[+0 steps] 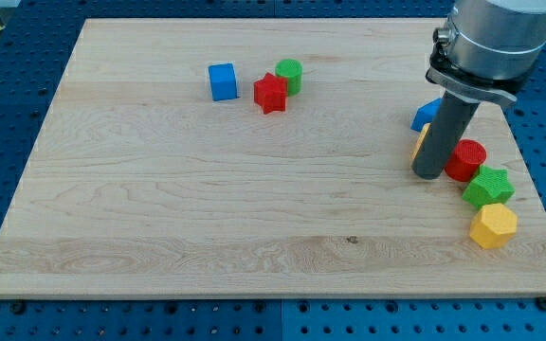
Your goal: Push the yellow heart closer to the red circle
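The yellow heart (419, 143) lies at the view's right; only a sliver shows left of my rod. The red circle (468, 159) lies just right of the rod, touching or nearly touching it. My tip (428, 175) rests on the board between the two, just below the heart and at the red circle's left edge. The rod hides most of the heart and the gap between heart and circle.
A blue block (427, 115) sits just above the heart, partly hidden. A green star (488, 187) and a yellow hexagon (493, 225) lie below the red circle near the board's right edge (538, 199). A blue cube (222, 81), red star (270, 93) and green circle (290, 75) cluster at upper middle.
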`<move>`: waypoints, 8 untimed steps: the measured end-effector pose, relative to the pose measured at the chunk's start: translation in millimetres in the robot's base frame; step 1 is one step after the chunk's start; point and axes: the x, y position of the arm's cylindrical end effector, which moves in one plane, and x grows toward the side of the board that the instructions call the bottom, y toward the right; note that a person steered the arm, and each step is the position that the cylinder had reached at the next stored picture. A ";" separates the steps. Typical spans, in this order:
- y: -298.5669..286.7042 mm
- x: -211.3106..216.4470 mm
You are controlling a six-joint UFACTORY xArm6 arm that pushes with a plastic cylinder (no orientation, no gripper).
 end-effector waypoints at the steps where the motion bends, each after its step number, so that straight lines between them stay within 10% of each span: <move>1: 0.0 -13.6; 8: -35.0 -77.5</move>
